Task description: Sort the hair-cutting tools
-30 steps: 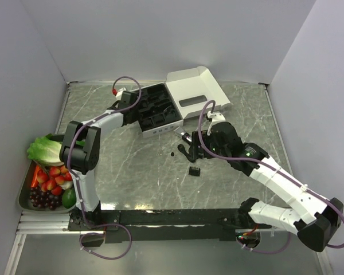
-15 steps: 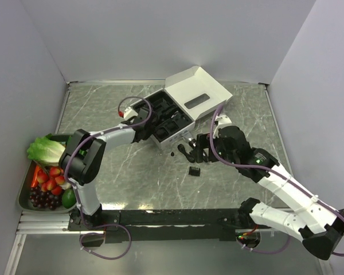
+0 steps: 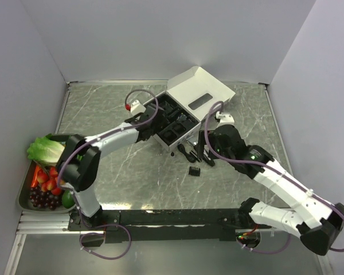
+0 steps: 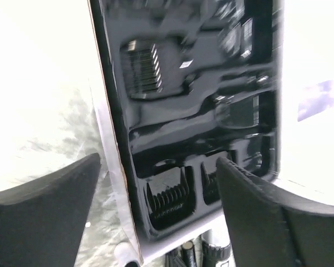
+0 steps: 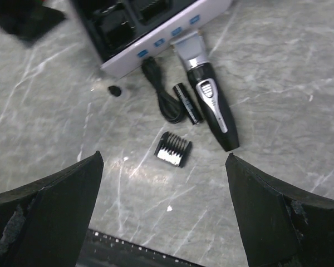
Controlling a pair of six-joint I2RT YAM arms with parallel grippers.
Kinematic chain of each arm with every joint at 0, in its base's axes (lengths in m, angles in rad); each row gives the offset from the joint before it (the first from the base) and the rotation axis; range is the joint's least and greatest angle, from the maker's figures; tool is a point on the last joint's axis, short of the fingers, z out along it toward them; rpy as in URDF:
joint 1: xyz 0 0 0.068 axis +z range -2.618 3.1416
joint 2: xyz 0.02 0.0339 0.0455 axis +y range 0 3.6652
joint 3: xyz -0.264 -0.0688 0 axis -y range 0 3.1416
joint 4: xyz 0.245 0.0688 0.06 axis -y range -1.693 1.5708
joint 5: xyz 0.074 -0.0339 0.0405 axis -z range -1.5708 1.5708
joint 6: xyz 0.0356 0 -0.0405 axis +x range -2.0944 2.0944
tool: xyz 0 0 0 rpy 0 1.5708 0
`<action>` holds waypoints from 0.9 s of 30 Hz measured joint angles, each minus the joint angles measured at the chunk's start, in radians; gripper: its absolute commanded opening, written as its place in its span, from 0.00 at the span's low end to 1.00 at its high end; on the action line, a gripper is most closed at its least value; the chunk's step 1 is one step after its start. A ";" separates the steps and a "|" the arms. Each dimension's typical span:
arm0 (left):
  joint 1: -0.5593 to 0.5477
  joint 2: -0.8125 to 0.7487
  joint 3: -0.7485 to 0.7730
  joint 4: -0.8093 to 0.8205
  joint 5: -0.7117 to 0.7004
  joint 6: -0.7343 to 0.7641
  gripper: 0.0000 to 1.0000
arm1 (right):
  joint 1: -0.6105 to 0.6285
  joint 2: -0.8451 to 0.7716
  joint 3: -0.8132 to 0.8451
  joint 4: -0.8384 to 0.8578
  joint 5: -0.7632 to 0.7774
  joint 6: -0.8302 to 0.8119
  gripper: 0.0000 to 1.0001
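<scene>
steel tray (image 3: 22, 200) of lettuce, strawberries and grapes sits at the far left of the desk (image 3: 126, 172); it's no part of your job. moving right, your left gripper (image 4: 158, 183) hangs over the white cardboard box (image 3: 198, 91), fingers spread wide either side of the box's side wall by the black moulded insert (image 4: 189, 128), pinching nothing. at least two comb attachments (image 4: 142, 69) already lie in pockets of that insert, so the sorting looks partly done. just in front of the box, on the desk, are the leftovers: a small round black bit (image 5: 115, 90), the black cord (image 5: 158, 94), a short black cylinder (image 5: 188, 103) you can't identify from here, and the black-and-silver clipper (image 5: 209, 103), its blade end just beside the box wall. a loose comb attachment (image 5: 173, 149) lies nearer the arm bases, apart from the rest. your right gripper (image 5: 164, 167) hovers above that group, fingers spread wide with nothing between them. by this reading the clipper, cord and loose comb are yet to be stowed.
</scene>
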 measured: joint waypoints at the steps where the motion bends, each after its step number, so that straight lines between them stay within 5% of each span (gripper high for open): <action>1: 0.002 -0.022 0.005 -0.010 -0.011 0.019 0.94 | -0.004 0.019 0.003 0.001 0.013 0.009 1.00; 11: 0.180 -0.139 0.150 -0.085 -0.072 0.287 0.96 | -0.280 0.242 0.058 0.046 0.048 0.121 1.00; 17: 0.334 0.048 0.314 -0.080 -0.067 0.467 0.97 | -0.338 0.346 0.080 0.062 0.050 0.160 1.00; 27: 0.353 0.317 0.501 0.041 0.052 0.715 0.97 | -0.338 0.547 0.148 0.092 0.053 0.194 1.00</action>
